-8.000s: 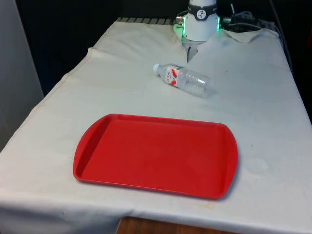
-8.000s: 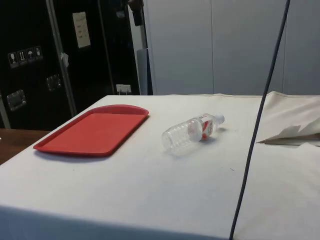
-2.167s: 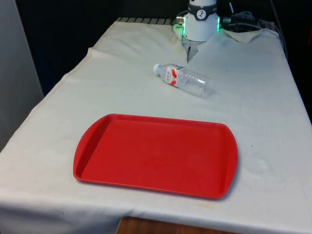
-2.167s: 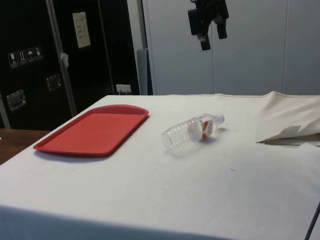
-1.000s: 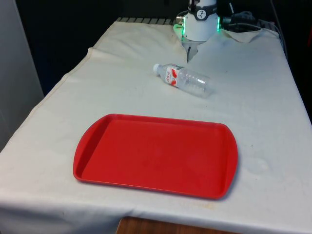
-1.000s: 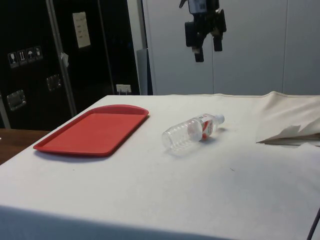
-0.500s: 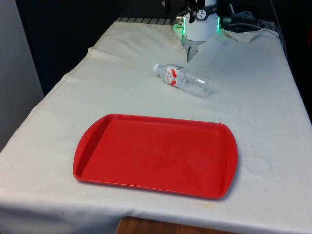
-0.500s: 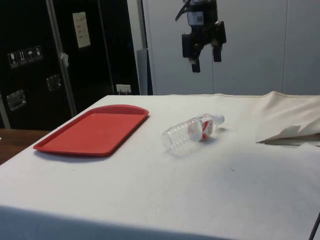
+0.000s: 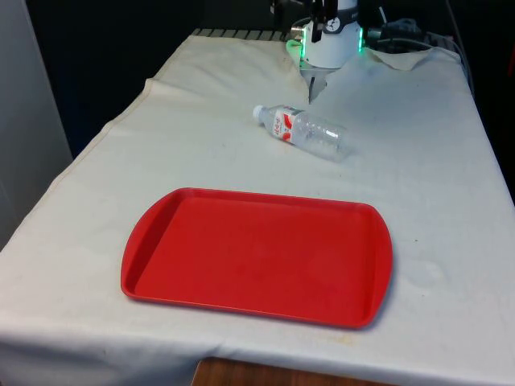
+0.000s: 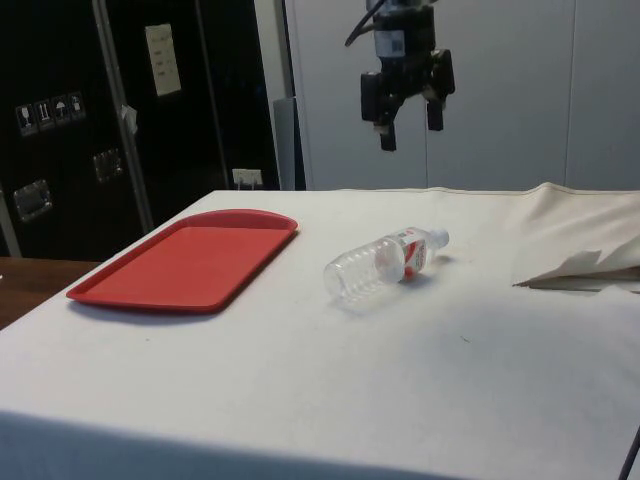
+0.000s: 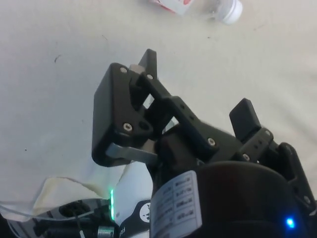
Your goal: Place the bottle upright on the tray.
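Note:
A clear plastic bottle (image 9: 304, 133) with a red-and-white label and a white cap lies on its side on the white cloth, beyond the red tray (image 9: 257, 194). The tray holds nothing. In the side view the bottle (image 10: 383, 264) rests to the right of the tray (image 10: 150, 303), cap pointing away. My black gripper (image 10: 410, 124) hangs high above the bottle, open, with nothing between its fingers. In the wrist view the gripper (image 11: 198, 87) is spread over bare cloth, with the bottle's cap (image 11: 231, 10) at the picture's edge.
The robot's base (image 9: 330, 47) stands at the table's far end, just behind the bottle. A raised fold of cloth (image 10: 578, 268) lies right of the bottle in the side view. A dark cable (image 10: 632, 455) crosses that view's lower right corner.
The gripper has come down lower over the bottle and shifted well away from the tray side. Bottle and tray have not moved.

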Robot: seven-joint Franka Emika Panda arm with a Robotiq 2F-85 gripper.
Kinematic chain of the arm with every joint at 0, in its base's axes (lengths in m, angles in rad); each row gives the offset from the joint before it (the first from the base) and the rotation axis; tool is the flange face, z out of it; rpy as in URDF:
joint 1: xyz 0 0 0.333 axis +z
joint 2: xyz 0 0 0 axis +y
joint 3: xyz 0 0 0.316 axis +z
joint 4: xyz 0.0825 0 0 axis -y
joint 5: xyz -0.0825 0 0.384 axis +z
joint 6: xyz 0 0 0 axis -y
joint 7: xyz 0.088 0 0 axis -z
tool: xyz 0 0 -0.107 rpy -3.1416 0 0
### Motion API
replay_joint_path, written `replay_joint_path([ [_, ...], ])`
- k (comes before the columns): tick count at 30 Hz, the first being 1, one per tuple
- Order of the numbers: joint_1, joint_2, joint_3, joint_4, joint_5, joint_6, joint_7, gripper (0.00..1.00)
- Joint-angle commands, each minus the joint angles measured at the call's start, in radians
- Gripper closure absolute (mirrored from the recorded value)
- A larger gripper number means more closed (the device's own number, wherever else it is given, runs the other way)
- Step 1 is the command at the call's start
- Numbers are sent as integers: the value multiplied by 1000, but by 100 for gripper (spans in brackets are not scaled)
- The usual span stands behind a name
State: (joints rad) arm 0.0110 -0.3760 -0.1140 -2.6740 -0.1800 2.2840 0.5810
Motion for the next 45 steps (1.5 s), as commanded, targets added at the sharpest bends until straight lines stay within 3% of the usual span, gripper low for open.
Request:
replay_joint_path([
  [1, -5, 5, 3, -4, -6, 22, 22, 0],
  [6, -5, 17, 2, -11, -5, 46, 54, 0],
  [7, 0, 20, 0, -7, 0, 34, 49, 0],
  [23, -5, 49, -2, -31, -2, 108, 154, 0],
  [24, -1, 46, -2, -27, 0, 90, 142, 0],
  [32, -5, 75, -2, -36, -3, 134, 213, 0],
  [33, -1, 73, -3, -31, 0, 115, 203, 0],
  [39, -5, 97, -2, -40, -3, 153, 266, 0],
  [41, -1, 99, -3, -36, 0, 138, 263, 0],
  [45, -6, 114, -2, -42, -5, 167, 308, 0],
])
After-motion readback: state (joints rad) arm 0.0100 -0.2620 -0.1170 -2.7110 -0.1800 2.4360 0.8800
